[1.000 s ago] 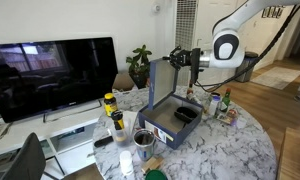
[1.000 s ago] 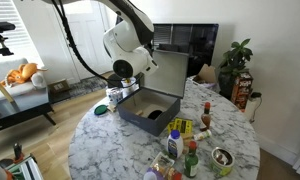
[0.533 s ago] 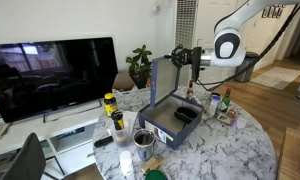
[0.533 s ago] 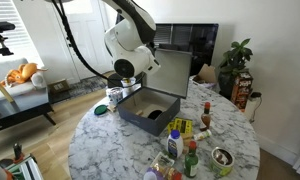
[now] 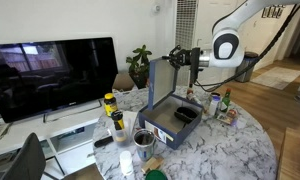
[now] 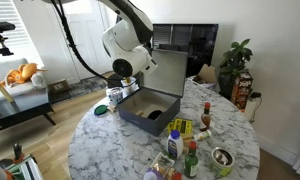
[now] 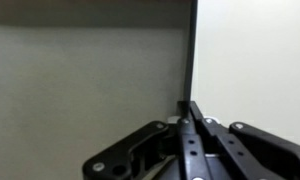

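A grey-blue box (image 5: 168,122) stands open on the round marble table (image 5: 225,145), with its lid (image 5: 162,80) raised upright. My gripper (image 5: 177,58) is at the lid's top edge, with the arm coming in from the right. In the wrist view my gripper (image 7: 187,106) has its fingers pressed together on the thin edge of the grey lid panel (image 7: 90,70). From the opposite side in an exterior view, the gripper (image 6: 142,67) meets the lid (image 6: 170,72) above the box (image 6: 140,108). A dark object (image 6: 153,113) lies inside the box.
Yellow-capped bottles (image 5: 110,103) and a tin can (image 5: 144,138) stand near the box. More bottles (image 5: 216,102) crowd the table's right side. A television (image 5: 50,75) and a plant (image 5: 140,62) are behind. Sauce bottles (image 6: 190,150) and a can (image 6: 223,158) sit at the near edge.
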`<state>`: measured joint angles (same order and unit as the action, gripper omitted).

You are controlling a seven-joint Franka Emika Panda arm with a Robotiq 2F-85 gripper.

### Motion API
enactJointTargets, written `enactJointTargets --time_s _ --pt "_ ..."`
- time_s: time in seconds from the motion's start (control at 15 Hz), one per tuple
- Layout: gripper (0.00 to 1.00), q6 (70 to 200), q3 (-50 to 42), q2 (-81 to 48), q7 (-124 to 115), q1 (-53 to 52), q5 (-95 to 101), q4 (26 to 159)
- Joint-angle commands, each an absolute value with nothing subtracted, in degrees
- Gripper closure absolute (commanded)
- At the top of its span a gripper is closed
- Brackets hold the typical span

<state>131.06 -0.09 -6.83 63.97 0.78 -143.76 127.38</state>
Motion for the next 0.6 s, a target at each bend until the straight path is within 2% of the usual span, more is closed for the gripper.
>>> enactJointTargets --time_s 0.0,0.13,0.53 --pt "0.99 131.32 -0.88 -6.44 63.73 -0.11 -143.59 127.54" --pt "0.97 131.03 -0.93 -6.81 63.7 -0.07 -143.56 127.35" --pt "0.99 131.13 -0.76 -6.99 63.94 -0.29 -143.56 127.41"
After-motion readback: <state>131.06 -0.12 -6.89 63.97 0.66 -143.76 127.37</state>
